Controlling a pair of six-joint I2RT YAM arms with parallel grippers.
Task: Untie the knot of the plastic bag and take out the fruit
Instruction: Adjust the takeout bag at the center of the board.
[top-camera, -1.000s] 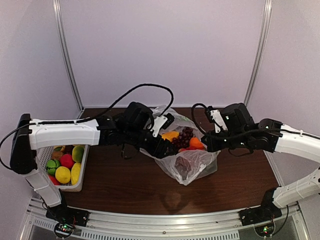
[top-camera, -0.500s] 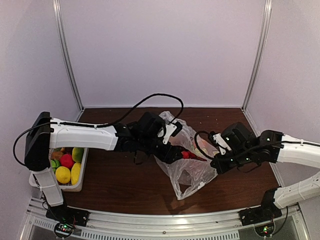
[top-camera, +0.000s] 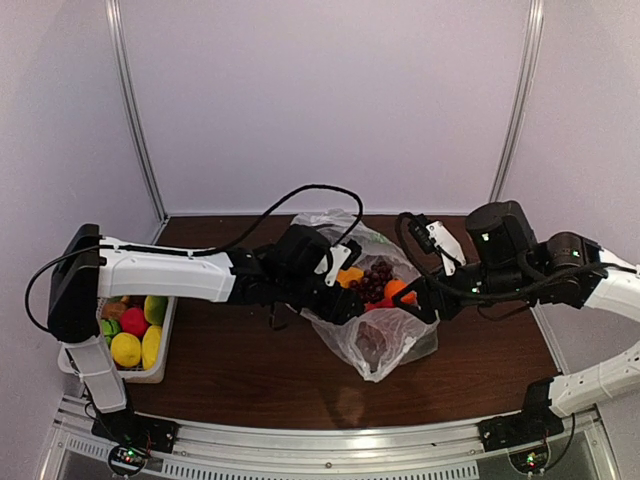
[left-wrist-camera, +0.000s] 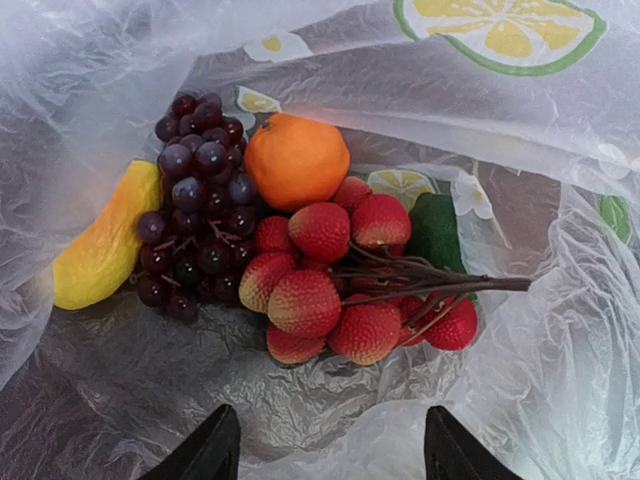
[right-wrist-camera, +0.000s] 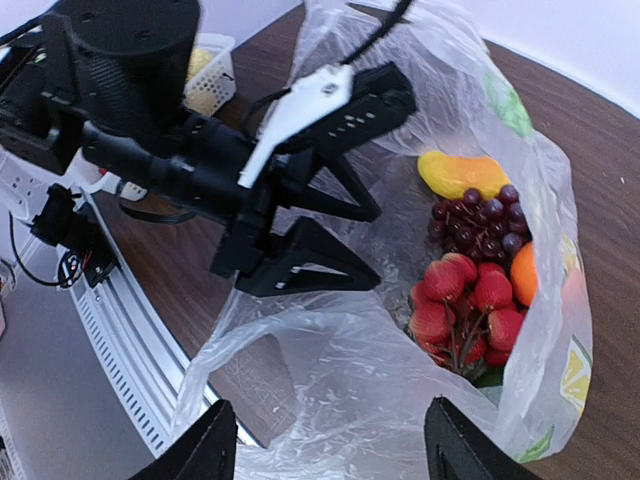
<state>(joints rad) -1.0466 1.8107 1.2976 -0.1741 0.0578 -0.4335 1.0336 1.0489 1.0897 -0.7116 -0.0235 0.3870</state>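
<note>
From above, the plastic bag (top-camera: 385, 335) lies mid-table with its mouth open upward. The fruit (top-camera: 372, 283) sits bunched in its upper part. The left gripper (top-camera: 335, 300) is at the bag's left rim and the right gripper (top-camera: 425, 300) at its right rim. Bare table (top-camera: 260, 370) runs from the bag to the near edge and left to the white basket (top-camera: 160, 350), which sits at the left edge holding more fruit.

In the left wrist view, the left gripper (left-wrist-camera: 325, 455) has its 2 tips spread apart above crinkled plastic, gripping nothing. Ahead lie the grapes (left-wrist-camera: 195, 215), the orange (left-wrist-camera: 296, 160), the mango (left-wrist-camera: 105, 240), the red fruit (left-wrist-camera: 320, 290) on its stem and 1 green piece (left-wrist-camera: 435, 230). Bag wall closes in on every side.

In the right wrist view, the right gripper (right-wrist-camera: 325, 455) also stands apart, over the bag's near rim. Opposite, the left gripper's 2 fingers (right-wrist-camera: 320, 265) are splayed inside the mouth, beside the fruit.
</note>
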